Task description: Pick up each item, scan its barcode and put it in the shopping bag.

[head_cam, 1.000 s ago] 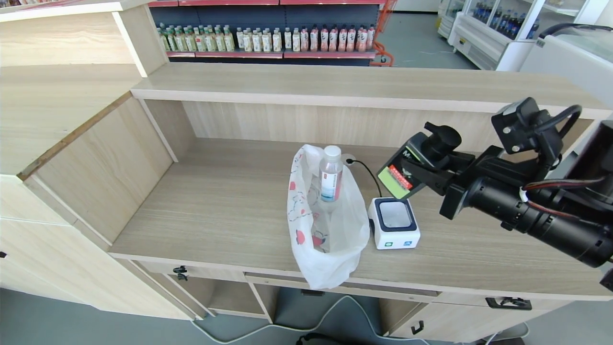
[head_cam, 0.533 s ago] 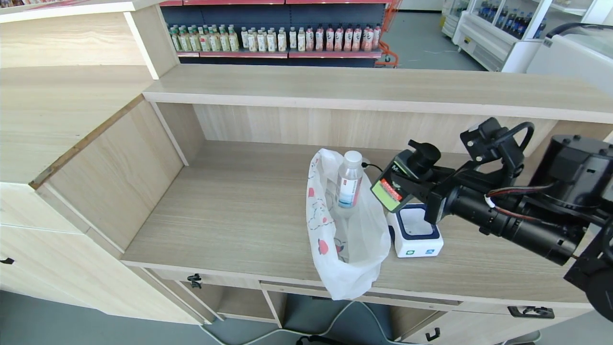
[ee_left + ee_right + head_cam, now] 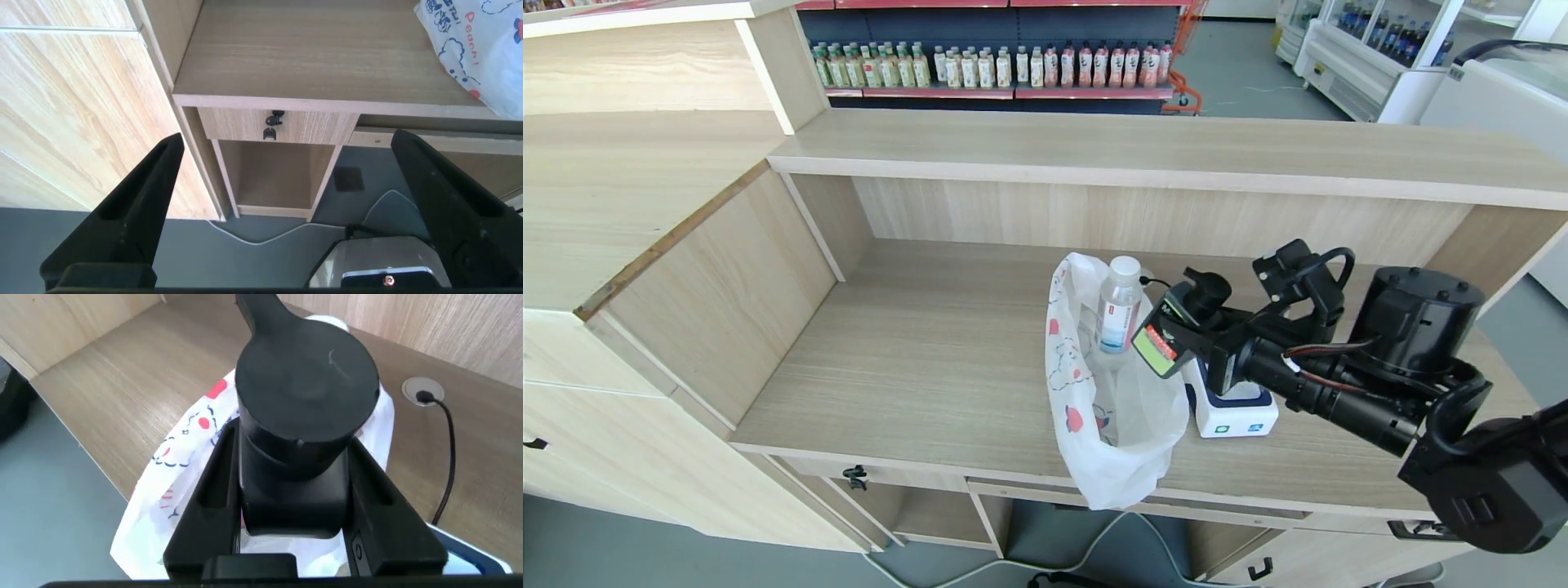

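The task looks partly done. One clear bottle (image 3: 1119, 314) with a white cap already stands upright inside the shopping bag (image 3: 1107, 469), just right of the frame's centre in the head view. It leans a little against the bag's far wall, and its cap rises above the rim. Through the thin plastic the rest of the bag appears empty, though its bottom folds hide some of it.

A second thing is in hand. The right gripper (image 3: 1205, 331) has its jaws pinching a dark item (image 3: 1158, 349) with a black cap and a green and red label. The item is tilted, label side down and toward the bag. It hangs over the right side of the bag, left of the white scanner (image 3: 1233, 418), which sits on the worktop (image 3: 931, 359) touching or nearly touching the bag's right side. A black cable (image 3: 1156, 282) runs from behind the scanner toward the back of the worktop.

My reading is that this item is on its way from the scanner window to the bag mouth. Whether the code has registered cannot be told. What remains is to drop it in beside the bottle.

The left gripper (image 3: 288, 137) hangs high in front of the worktop's edge, with a keyed drawer (image 3: 272, 124) in view below. Its jaws are spread wide and hold nothing.
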Robot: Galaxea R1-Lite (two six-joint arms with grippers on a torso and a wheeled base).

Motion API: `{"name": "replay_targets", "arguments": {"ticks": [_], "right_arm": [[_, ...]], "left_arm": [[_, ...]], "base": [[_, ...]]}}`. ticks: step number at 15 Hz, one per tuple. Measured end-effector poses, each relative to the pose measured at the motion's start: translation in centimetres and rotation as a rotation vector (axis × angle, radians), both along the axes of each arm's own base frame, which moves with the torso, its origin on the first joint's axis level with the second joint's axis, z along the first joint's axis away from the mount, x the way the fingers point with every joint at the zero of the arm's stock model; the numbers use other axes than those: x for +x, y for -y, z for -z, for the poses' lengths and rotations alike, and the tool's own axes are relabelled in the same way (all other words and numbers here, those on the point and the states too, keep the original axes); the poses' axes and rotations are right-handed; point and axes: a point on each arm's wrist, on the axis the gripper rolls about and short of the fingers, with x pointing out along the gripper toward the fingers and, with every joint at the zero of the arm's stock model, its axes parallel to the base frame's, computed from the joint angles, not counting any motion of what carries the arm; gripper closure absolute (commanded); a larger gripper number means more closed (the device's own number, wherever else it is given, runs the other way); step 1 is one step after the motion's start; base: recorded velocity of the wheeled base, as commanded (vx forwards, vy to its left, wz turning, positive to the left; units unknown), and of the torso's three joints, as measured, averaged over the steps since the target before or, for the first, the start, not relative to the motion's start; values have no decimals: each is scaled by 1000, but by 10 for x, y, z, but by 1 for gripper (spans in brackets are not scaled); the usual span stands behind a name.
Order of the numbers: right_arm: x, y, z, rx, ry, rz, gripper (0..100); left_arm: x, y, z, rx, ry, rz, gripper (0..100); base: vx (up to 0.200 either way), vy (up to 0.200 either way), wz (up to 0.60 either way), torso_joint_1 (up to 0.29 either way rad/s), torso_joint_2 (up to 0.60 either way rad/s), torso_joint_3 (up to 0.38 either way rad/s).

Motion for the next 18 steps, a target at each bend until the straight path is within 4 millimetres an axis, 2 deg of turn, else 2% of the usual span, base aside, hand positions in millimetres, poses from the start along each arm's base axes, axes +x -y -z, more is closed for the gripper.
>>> {"name": "replay_targets", "arguments": {"ticks": [4,7,11,18], "right_arm": [[0,-18,23,-13,-20,-52,100],[7,-25,37,-6,51,-60,100],[18,-24,69,-78,14,-45,100],[38,-21,94,-62,38,-120,100]], "left_arm": [[0,0,0,0,0,-1,0],[0,0,0,0,0,0,0],[0,0,0,1,0,0,0],[0,0,0,0,0,0,0]], "base": [[0,0,0,0,0,0],[0,0,0,0,0,0],[0,0,0,0,0,0],[0,0,0,0,0,0]]}}
